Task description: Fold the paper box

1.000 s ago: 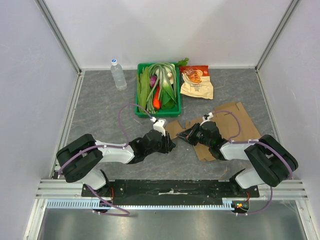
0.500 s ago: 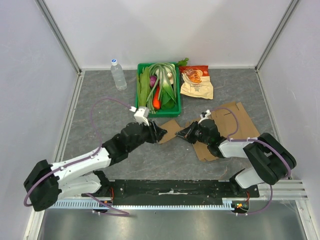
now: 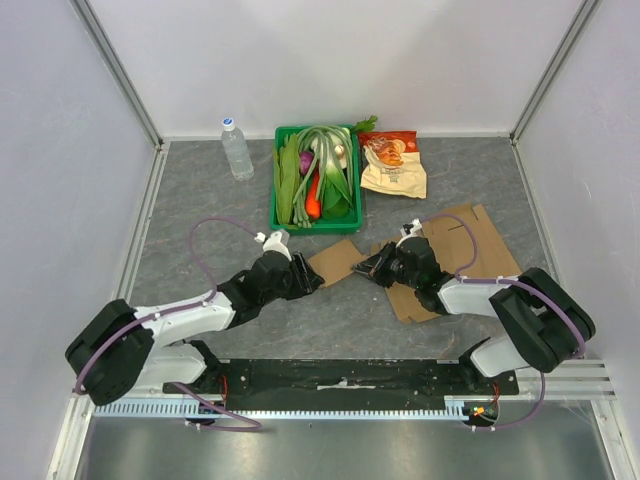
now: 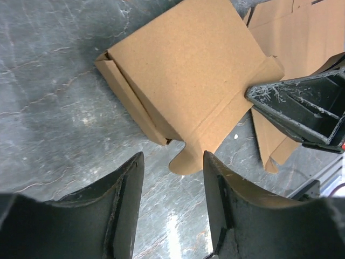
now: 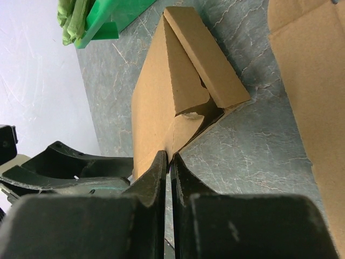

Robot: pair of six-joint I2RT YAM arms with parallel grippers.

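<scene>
Though the bench (image 3: pixel 200 200) and the paper box (image 3: pixel 338 260) between both arms are seen whole only from above, the box's edge is shown clamped in the right hand (image 5: pixel 168 155) by its wrist view; the left hand (image 4: pixel 172 162) is spread apart near it.
</scene>
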